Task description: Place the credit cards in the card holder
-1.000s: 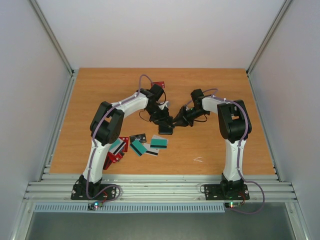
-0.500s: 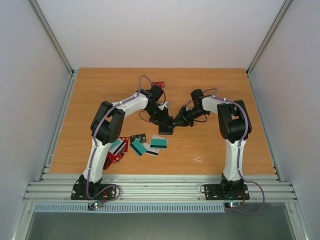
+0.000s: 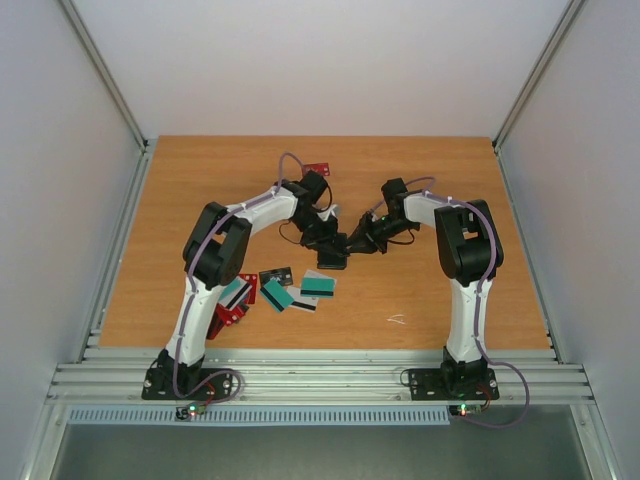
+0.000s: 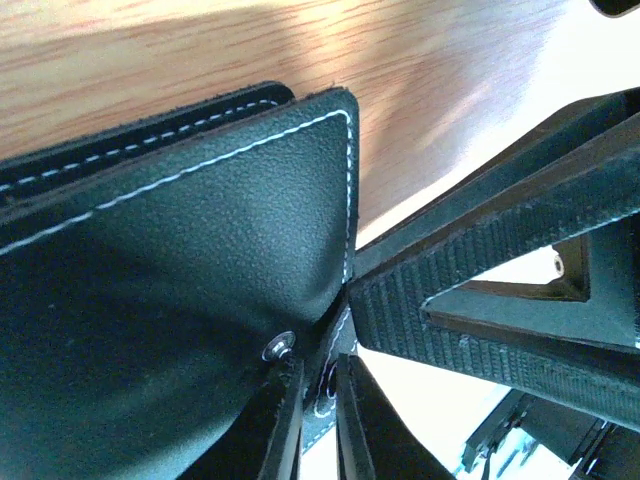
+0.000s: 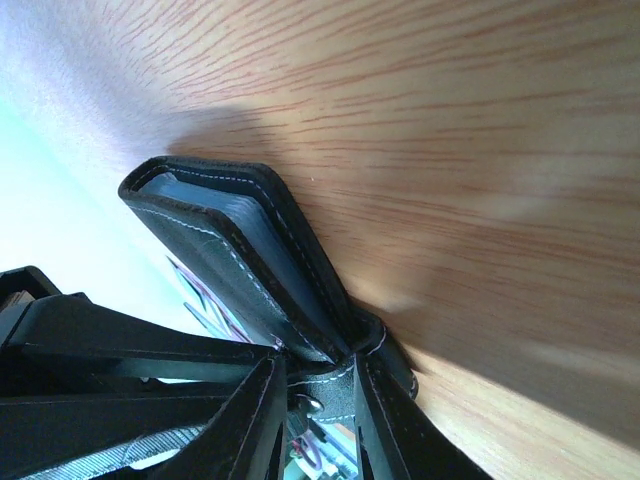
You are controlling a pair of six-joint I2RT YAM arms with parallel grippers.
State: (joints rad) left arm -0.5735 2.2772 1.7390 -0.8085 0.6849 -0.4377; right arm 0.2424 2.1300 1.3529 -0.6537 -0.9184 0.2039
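The black card holder with white stitching is near the table's middle, and both grippers meet at it. In the left wrist view the card holder fills much of the left half of the frame. My left gripper is shut on its thin stitched strap beside a metal snap stud. In the right wrist view the card holder gapes slightly, pale grey-blue inside. My right gripper is part open around the holder beside the snap. Credit cards lie loose to the front left: teal ones, a black one and red ones.
One red card lies alone at the back, behind the left arm. A small white scrap lies on the wood at the front right. Metal rails run along the near edge, and grey walls close in both sides.
My left gripper's jaws have narrowed onto the holder's strap. Neither arm nor the cards have visibly moved.
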